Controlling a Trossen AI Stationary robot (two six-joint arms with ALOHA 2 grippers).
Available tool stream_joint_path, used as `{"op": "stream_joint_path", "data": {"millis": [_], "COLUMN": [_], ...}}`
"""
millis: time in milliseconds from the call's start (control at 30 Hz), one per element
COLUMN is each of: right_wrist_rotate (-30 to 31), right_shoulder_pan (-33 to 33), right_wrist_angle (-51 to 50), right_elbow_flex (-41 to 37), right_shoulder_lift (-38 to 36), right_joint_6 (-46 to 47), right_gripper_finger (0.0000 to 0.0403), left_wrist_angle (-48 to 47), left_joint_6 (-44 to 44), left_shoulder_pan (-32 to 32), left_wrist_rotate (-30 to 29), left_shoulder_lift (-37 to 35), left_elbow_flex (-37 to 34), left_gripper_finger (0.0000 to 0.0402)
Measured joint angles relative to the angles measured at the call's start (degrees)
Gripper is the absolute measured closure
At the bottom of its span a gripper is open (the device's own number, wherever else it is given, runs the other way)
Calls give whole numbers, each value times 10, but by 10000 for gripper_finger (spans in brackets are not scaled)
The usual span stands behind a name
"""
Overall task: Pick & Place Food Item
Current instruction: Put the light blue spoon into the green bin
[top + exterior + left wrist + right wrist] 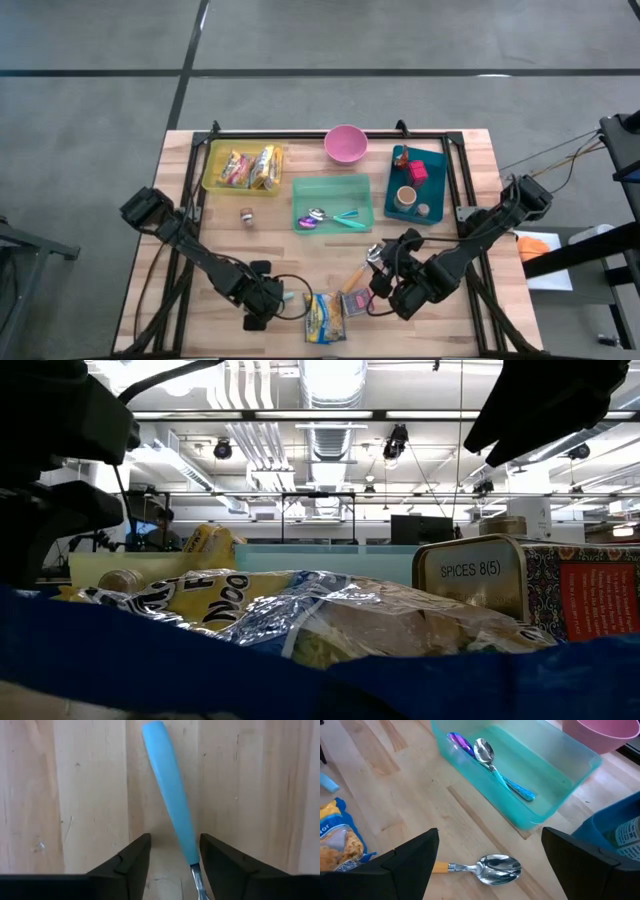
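Observation:
A teal-handled utensil (172, 795) lies flat on the wooden table near its front edge. My left gripper (175, 844) points down over the handle's lower part, open, with one finger on each side of it; in the high view the gripper (264, 308) is left of the utensil (290, 296). A yellow noodle packet (323, 318) lies flat beside it, filling the low view (300, 615). My right gripper (490, 837) hovers wide open above an orange-handled spoon (487, 868), right of the packet. My left gripper's fingers come from above and stand across the teal handle. One finger (220, 865) is right beside the handle's metal end (194, 866). I cannot tell whether it touches. The utensil lies flat on the table.
A spices tin (355, 302) lies next to the packet. Farther back stand a yellow bin with snack packets (243, 167), a teal bin (360, 190) with cutlery, a pink bowl (346, 144) and a blue tray (440, 170) with small items. A small brown thing (246, 215) sits alone.

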Motion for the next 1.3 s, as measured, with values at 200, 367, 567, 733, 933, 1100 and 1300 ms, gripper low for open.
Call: {"op": "stream_joint_path", "data": {"millis": [200,367,567,733,933,1100,1300], "right_wrist_rotate": [-2,-2,-7,-14,-22,-28,-27], "right_shoulder_pan": [0,0,0,0,0,0,0], "right_wrist_angle": [4,9,13,25,41,40,46], "right_elbow_flex": [-1,-1,-5,-20,-39,-38,-26], "right_shoulder_lift": [0,0,0,0,0,0,0], "right_joint_6": [-1,-1,0,1,4,14,4], "right_gripper_finger": [53,53,53,53,53,53,52], "left_wrist_angle": [-6,-12,-8,-8,-23,-126,-186], "left_joint_6": [-2,-7,-4,3,42,79,169], "left_shoulder_pan": [-1,-1,-2,-2,-2,8,72], "left_wrist_rotate": [-10,-11,-1,-8,-68,-150,-199], "left_shoulder_lift": [16,9,7,6,6,5,4], "left_elbow_flex": [4,5,21,39,76,143,211], "left_gripper_finger": [240,301,374,374,374,374,374]}}
